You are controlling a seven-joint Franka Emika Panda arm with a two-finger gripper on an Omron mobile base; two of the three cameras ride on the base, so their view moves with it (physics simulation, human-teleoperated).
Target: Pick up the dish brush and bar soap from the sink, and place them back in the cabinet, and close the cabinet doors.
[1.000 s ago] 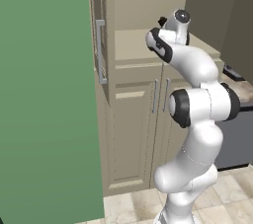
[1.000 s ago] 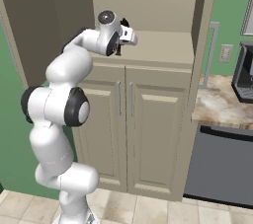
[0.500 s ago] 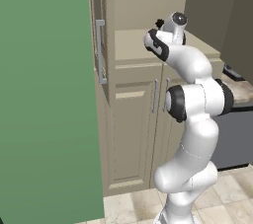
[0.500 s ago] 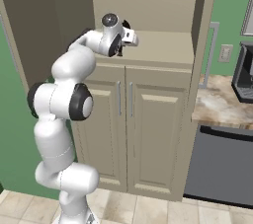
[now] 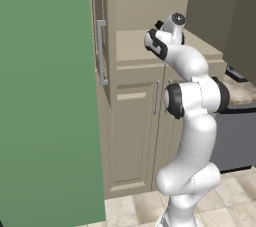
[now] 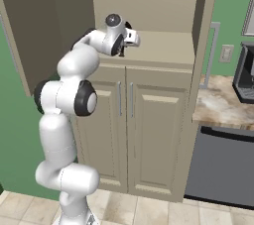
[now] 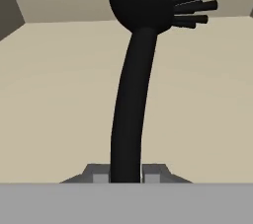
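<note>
**Brush carried in over the cabinet shelf**

Over the last second I see the arm straighten and reach a little further into the cabinet; the gripper now hangs just above the beige shelf. It stays clamped on the dish brush by its handle, bristles pointing sideways. My reading: placement is close, release pending.

Both cabinet doors stand open, handles clear of the arm. Nothing lies on the shelf beneath. Coffee machine sits on the counter, well apart.
</note>
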